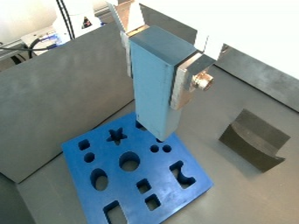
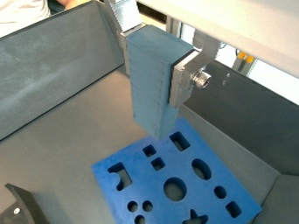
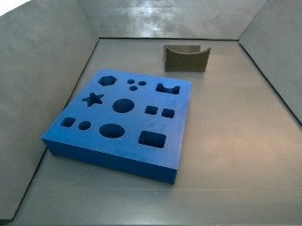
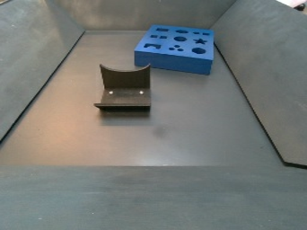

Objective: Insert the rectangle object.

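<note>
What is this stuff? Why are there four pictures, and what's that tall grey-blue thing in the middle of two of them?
This is a robot arm at work. Two pictures come from cameras on the robot's wrist, looking down past its hand. The hand is a gripper: two flat silver fingers that squeeze things. The tall pale thing is the rectangle object, a plain block the gripper is pinching and holding up in the air.

Below it lies a blue board full of shaped holes: a star, circles, squares. The block is meant to go into a hole that fits it.

The other two pictures come from cameras beside the table. They show the same blue board lying flat on the grey floor, and a dark olive U-notched block sitting apart from it. The gripper is too high to appear in those side views.
</note>
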